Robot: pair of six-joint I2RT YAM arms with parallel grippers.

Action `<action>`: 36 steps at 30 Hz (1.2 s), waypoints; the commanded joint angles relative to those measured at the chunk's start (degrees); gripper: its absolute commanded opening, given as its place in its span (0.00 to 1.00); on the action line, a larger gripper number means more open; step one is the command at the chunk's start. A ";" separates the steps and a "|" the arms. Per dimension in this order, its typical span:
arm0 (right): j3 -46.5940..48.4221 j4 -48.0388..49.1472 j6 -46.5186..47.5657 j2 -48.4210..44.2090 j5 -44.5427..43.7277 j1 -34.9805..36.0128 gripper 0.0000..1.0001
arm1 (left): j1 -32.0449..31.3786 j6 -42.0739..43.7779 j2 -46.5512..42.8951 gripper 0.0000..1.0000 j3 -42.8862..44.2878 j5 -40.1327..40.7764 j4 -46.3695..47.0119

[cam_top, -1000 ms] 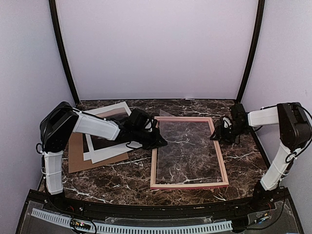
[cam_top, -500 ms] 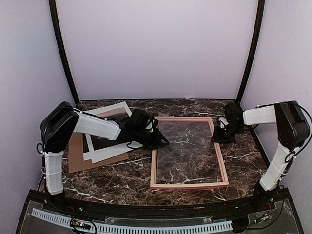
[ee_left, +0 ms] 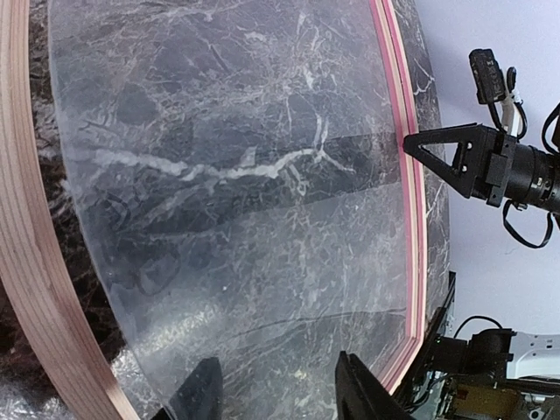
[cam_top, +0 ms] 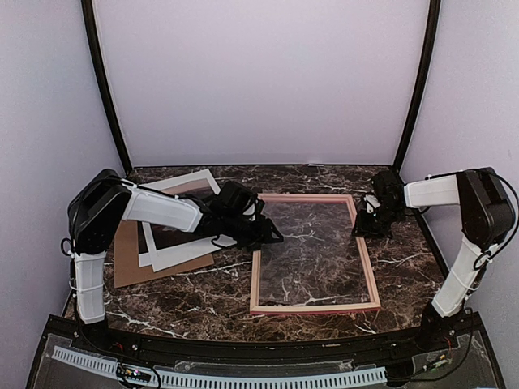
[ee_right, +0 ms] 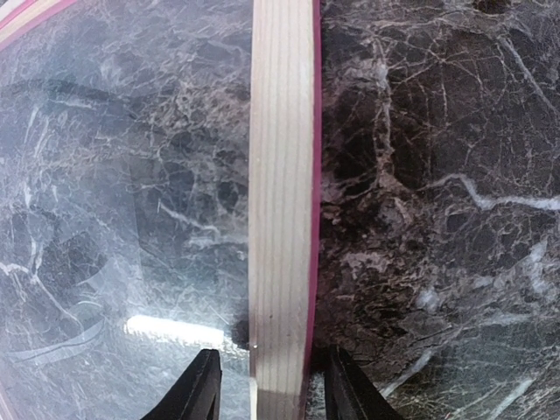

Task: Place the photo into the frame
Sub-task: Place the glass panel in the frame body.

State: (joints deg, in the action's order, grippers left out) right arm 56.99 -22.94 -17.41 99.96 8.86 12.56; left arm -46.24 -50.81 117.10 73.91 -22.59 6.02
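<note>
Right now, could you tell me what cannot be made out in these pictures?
The photo: top view, the left arm covers its middle.
Left gripper: left wrist view, bottom edge crops its fingers.
Right gripper: right wrist view, contact with the frame is cropped below; top view too small.

Wood frame (cam_top: 315,308), glossy marble tbl (cam_top: 207,293)

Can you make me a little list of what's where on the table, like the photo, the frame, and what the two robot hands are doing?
photo: picture side up on the brown cardboard, left of the frame, not in it yet
frame: flat on the marble table, pale wood back facing up
clear sheet: lying inside the frame
left gripper: open, over the clear sheet near the frame's left side
right gripper: open, one finger on each side of the frame's right edge
</note>
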 commanded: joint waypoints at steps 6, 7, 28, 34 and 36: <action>0.58 -0.35 0.42 0.77 -0.96 0.36 0.42 | -0.58 3.82 -1.89 0.54 3.06 2.91 -6.38; 0.61 -0.35 0.44 0.72 -0.95 0.36 0.42 | -0.59 3.98 -2.05 0.55 3.19 3.30 -6.95; 0.66 -0.32 0.62 0.79 -1.13 0.36 0.42 | -0.61 9.45 -4.82 0.66 5.68 9.60 -16.78; 0.74 -0.35 0.79 0.85 -1.22 0.36 0.42 | -0.61 11.48 -5.54 0.67 6.17 11.97 -18.90; 0.84 -0.47 0.80 0.85 -1.26 0.36 0.42 | -0.61 12.19 -5.50 0.67 6.31 12.78 -19.39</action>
State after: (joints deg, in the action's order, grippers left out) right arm 56.99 -22.94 -17.08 99.98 8.71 12.62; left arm -46.57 -41.12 115.11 78.78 -12.38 -10.26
